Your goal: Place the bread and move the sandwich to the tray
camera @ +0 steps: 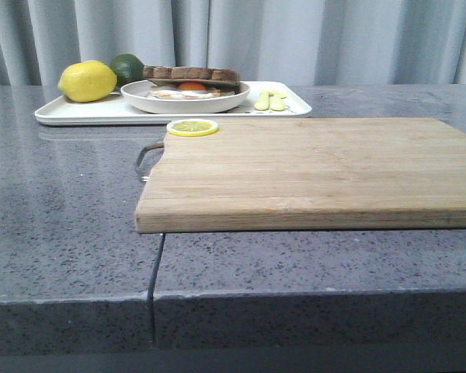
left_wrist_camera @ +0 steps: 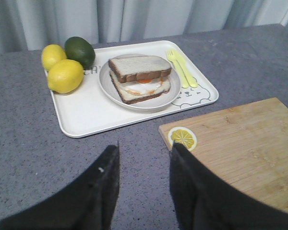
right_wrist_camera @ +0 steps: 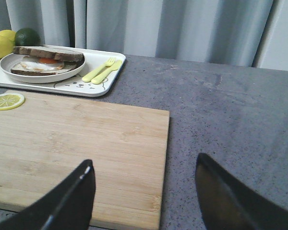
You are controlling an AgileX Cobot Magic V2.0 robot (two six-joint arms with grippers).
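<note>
Nearest the robot, the left gripper (left_wrist_camera: 143, 163) hangs with its black jaws parted to a moderate gap and nothing between them, above bare grey stone table (camera: 62, 225) just short of the tray. The right gripper (right_wrist_camera: 144, 191) hangs with jaws spread wide and empty, over the near corner of the pale wooden rectangular cutting board (camera: 311, 171).

On the board's far left corner lies a thin round lemon slice (left_wrist_camera: 182, 138); the rest of the board is bare.

Beyond it sits the flat white rectangular tray with rounded corners (left_wrist_camera: 81, 115), bearing a round shallow white plate (left_wrist_camera: 110, 88). On the plate rests the sandwich (left_wrist_camera: 140, 79): a thick pale bread slice with dark brown crust (left_wrist_camera: 139, 67) lying over a white fried egg with orange yolk (left_wrist_camera: 145, 85) and a lower slice.

Judged from this layout, both parts of the task appear complete; the sound course is to keep both arms clear and avoid nudging the tray rim.

Also on the tray: two yellow lemons (left_wrist_camera: 65, 75), a dark green avocado (left_wrist_camera: 80, 50), and pale yellow plastic cutlery (left_wrist_camera: 182, 67) beside the plate. Grey curtains (camera: 295, 39) close the background.
</note>
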